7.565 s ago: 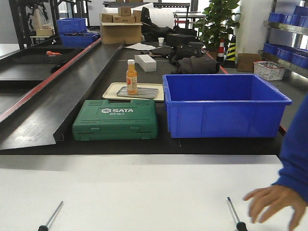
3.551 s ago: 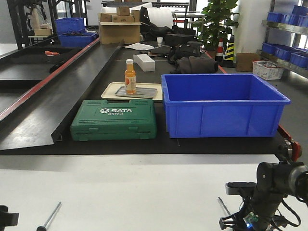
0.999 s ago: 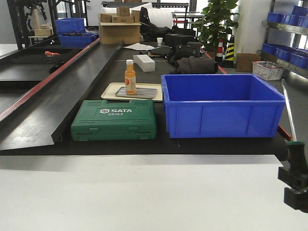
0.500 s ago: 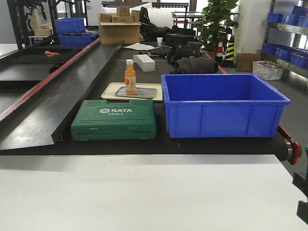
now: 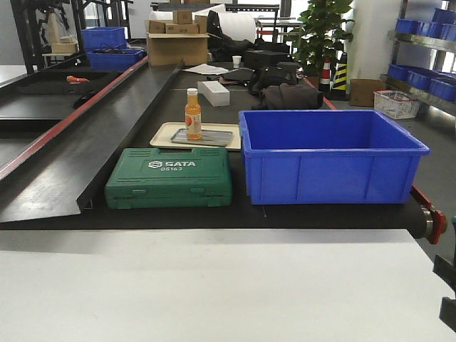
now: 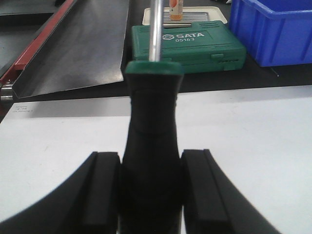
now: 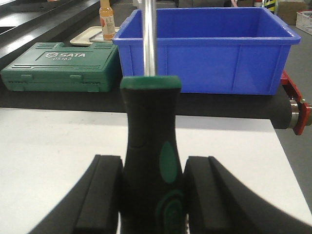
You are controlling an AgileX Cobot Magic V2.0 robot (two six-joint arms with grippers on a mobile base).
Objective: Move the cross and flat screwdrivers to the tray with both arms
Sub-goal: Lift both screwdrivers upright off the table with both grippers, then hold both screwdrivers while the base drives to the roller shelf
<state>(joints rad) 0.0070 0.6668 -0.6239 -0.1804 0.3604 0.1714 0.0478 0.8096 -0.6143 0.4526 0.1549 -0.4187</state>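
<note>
In the left wrist view my left gripper (image 6: 151, 163) is shut on the black and green handle of a screwdriver (image 6: 152, 122). It is held above the white table (image 6: 253, 136), with its steel shaft pointing up and its tip out of frame. In the right wrist view my right gripper (image 7: 152, 165) is shut on the other black and green screwdriver (image 7: 148, 131), also with its tip out of frame. I cannot tell which one is cross or flat. The beige tray (image 5: 164, 132) lies behind the green case and shows in both wrist views (image 6: 214, 14) (image 7: 83, 38).
A green SATA case (image 5: 169, 177) and a large blue bin (image 5: 331, 153) stand on the black bench beyond the white table (image 5: 214, 285). An orange bottle (image 5: 192, 112) and a metal plate (image 5: 206, 137) are on the tray. A dark arm part (image 5: 447, 285) shows at the right edge.
Both screwdrivers, earlier lying on the white table, are off it and in my grippers. The right gripper with its upright screwdriver has moved partly out past the front view's right edge.
</note>
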